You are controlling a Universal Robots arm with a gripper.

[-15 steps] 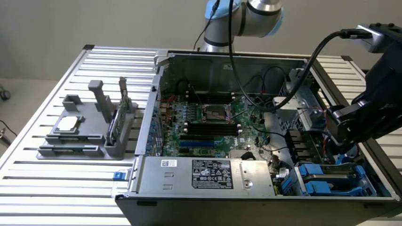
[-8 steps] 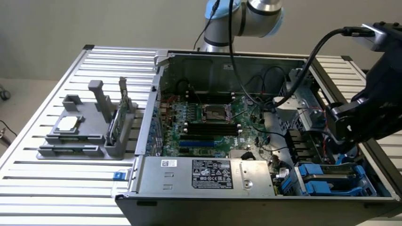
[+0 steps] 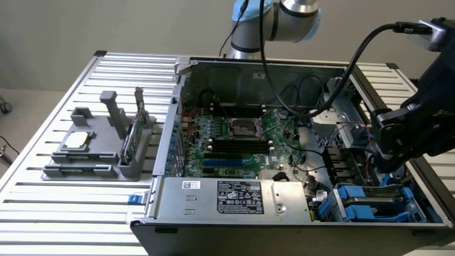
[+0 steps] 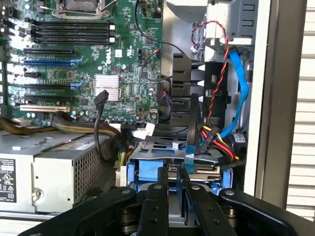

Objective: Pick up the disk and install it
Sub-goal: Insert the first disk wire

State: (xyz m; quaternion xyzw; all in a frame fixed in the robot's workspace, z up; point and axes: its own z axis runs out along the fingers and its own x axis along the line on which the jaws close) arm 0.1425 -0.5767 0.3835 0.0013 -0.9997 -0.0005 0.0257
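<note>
From my remote station I saw one slatted worktop (image 3: 71,224) carrying one open computer case (image 3: 299,66), whose corner on the exterior view's right was cut off by the frame. One arm (image 3: 427,122) reached into that end, and its dark body hid the jaw tips in the exterior view. Inside the case lay one power supply (image 3: 235,197) and one motherboard (image 3: 235,133). Outside it, on the exterior view's left, one grey fixture (image 3: 78,170) held one green card (image 3: 131,136) upright and one square chip (image 3: 76,140). The disk (image 4: 147,171) sat at the drive bay beside the power supply, its label hidden and cables crossing behind it. The jaws stood nearly together, above the bay and not gripping the disk.
</note>
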